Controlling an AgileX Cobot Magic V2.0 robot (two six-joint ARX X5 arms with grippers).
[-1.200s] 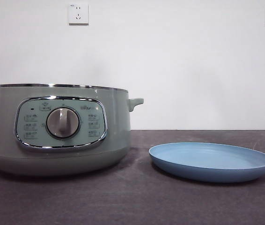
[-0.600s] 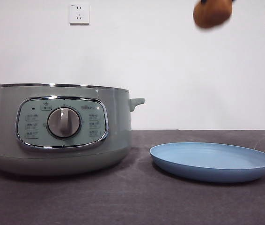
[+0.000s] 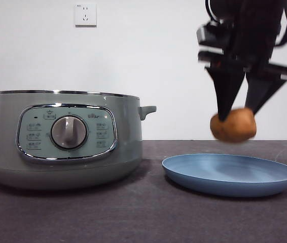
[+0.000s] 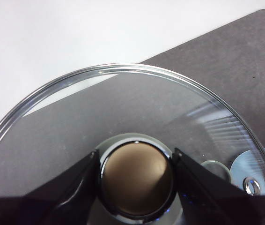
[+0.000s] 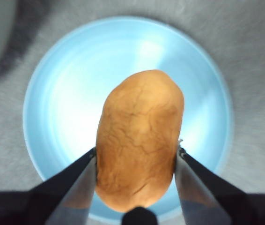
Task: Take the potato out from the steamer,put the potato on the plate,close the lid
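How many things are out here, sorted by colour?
Green: 1, the steamer
Blue: 1, the plate
Orange-brown: 1, the potato, held above the plate by the right gripper
Clear glass: 1, the lid, gripped at its knob by the left gripper
Total: 4

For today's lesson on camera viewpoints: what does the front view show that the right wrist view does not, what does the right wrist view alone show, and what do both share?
Only the front view shows the steamer with its lid off, its silver dial, the wall sockets, and the air gap between the potato and the plate.

Only the right wrist view shows the plate's full round outline, with the potato over its middle.

Both show the right claw shut on the potato above the plate, on the dark table.
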